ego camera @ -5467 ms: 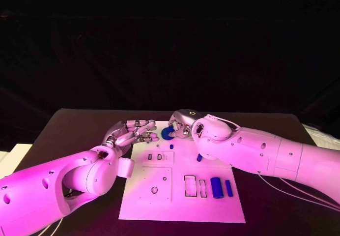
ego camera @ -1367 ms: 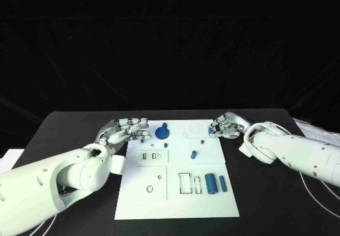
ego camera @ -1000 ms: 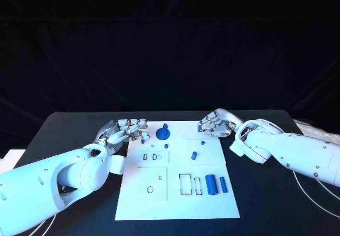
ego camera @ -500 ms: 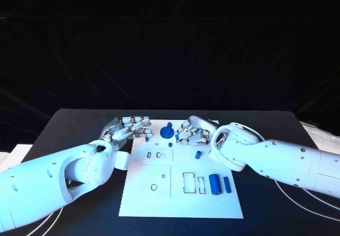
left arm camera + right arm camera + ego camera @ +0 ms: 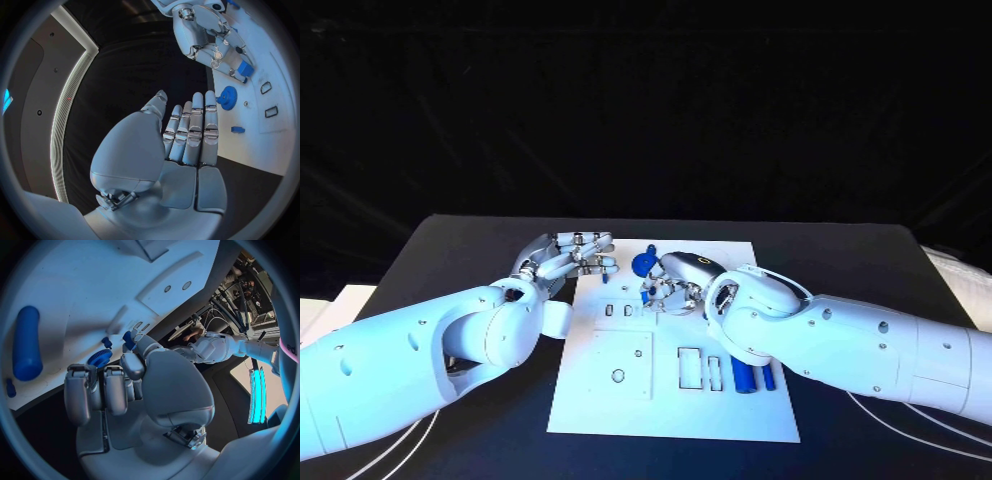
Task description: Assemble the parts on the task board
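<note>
Assembly looks barely begun: on the task board [image 5: 668,420] a blue gear [image 5: 645,264] stands at twelve o'clock, two cylinders [image 5: 741,375] lie loose at four, right hand [image 5: 672,290] pinches a small blue part [image 5: 244,69], left hand [image 5: 568,258] flat, empty

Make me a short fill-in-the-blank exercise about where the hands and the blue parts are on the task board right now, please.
1. The left hand hovers at the board's far left edge with its fingers straight and holding ____.
2. The right hand is over the white task ____.
3. The round blue wheel-shaped part sits near the board's ____ edge.
4. The large blue cylinder lies beside the right ____.

Missing words: nothing; board; far; arm
</note>
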